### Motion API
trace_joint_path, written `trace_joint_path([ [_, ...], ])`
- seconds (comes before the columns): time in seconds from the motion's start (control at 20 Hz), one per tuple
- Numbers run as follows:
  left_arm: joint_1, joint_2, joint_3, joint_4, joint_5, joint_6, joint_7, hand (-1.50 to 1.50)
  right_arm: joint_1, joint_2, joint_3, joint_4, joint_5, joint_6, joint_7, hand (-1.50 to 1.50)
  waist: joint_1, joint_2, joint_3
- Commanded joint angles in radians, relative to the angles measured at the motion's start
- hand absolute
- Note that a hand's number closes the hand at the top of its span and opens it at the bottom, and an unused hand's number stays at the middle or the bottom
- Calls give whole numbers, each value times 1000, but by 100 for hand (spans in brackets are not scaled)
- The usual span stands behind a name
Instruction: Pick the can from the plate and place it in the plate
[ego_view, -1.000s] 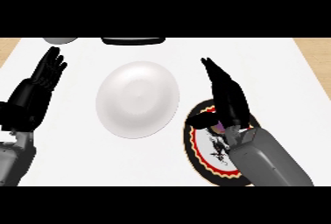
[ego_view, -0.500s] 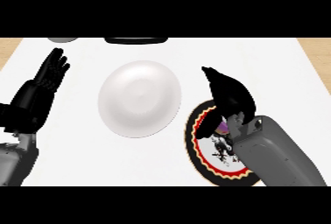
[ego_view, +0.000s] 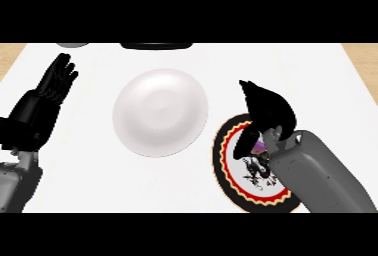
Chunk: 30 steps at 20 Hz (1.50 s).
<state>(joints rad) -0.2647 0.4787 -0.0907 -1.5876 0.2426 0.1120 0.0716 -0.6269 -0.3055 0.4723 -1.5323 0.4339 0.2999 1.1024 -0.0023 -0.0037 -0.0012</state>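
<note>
White counter (ego_view: 88, 180): right hand (ego_view: 267, 107) curls over patterned plate (ego_view: 236, 175), hiding can.

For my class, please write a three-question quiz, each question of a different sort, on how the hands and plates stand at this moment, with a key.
1. True or false: the right hand is curled over the patterned plate.
2. Which plate is bare? A the white plate; B the patterned plate; C neither.
3. Fill in: the left hand rests open at the view's ____ edge.

Key: 1 true, with a purple bit of the can showing under its fingers. 2 A. 3 left.
</note>
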Motion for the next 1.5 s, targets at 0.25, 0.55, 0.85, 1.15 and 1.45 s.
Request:
trace_joint_path([
  [0.25, -4, -18, -6, -80, -25, 20, 75, 0, 39, 11, -7, 137, 45, 60, 113, -150, 9, 3, 1],
  [0.55, 21, -23, 41, -16, -17, -52, -10, 0, 62, 15, -62, 114, 30, 128, 93, -150, 5, 3, 1],
  [0.85, -21, -47, 53, 39, -57, -58, 2, 0, 137, 72, -38, 191, 114, 75, 13, -150, 3, 5, 1],
  [1.15, 25, -45, 82, 5, -51, -96, -21, 0, 186, 38, -48, 212, 179, 100, -20, -150, 4, 4, 1],
  [1.45, 38, -92, 66, -46, -85, -74, 12, 0, 135, 80, -19, 298, 388, -137, -208, 150, 13, 4, 1],
])
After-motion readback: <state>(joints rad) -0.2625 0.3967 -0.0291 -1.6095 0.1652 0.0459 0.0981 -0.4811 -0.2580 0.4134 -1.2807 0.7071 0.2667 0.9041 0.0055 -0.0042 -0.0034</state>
